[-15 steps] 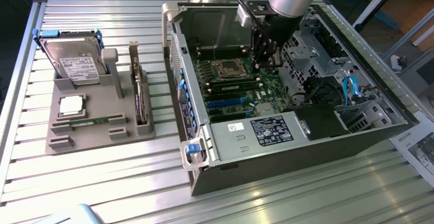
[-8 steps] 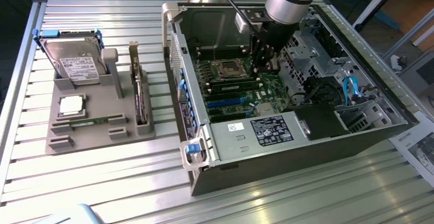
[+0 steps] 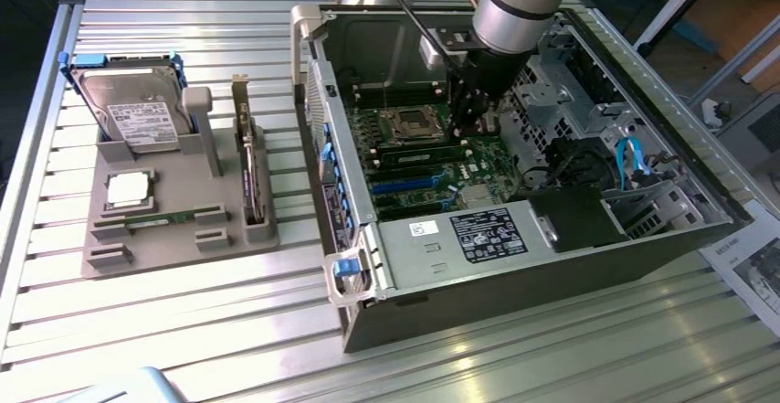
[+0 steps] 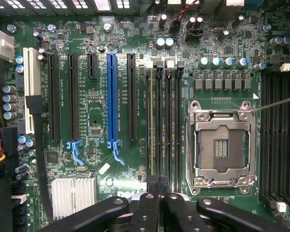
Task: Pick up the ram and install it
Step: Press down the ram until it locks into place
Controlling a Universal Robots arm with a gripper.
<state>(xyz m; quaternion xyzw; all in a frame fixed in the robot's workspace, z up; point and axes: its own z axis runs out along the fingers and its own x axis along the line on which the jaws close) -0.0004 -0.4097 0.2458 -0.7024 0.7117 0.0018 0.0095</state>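
Observation:
One ram (image 4: 151,121) stands edge-on in a memory slot of the motherboard (image 4: 92,101), beside the empty processor socket (image 4: 221,145). In the exterior view it is a green strip (image 3: 421,158) inside the open case (image 3: 512,238). My gripper (image 4: 158,193) hangs over the near end of those slots with its black fingers (image 4: 145,210) shut together and nothing showing between them. Whether they touch the ram I cannot tell. In the exterior view the gripper (image 3: 470,121) reaches down into the case. A second ram (image 3: 168,217) lies in the grey fixture tray (image 3: 183,248).
The tray on the exterior view's left also carries a hard drive (image 3: 141,115), a square silver processor (image 3: 130,189) and an upright expansion card (image 3: 248,170). The case walls, the drive cage (image 3: 652,206) and cables (image 3: 627,161) surround the arm. Blue and black card slots (image 4: 111,96) lie beside the memory slots.

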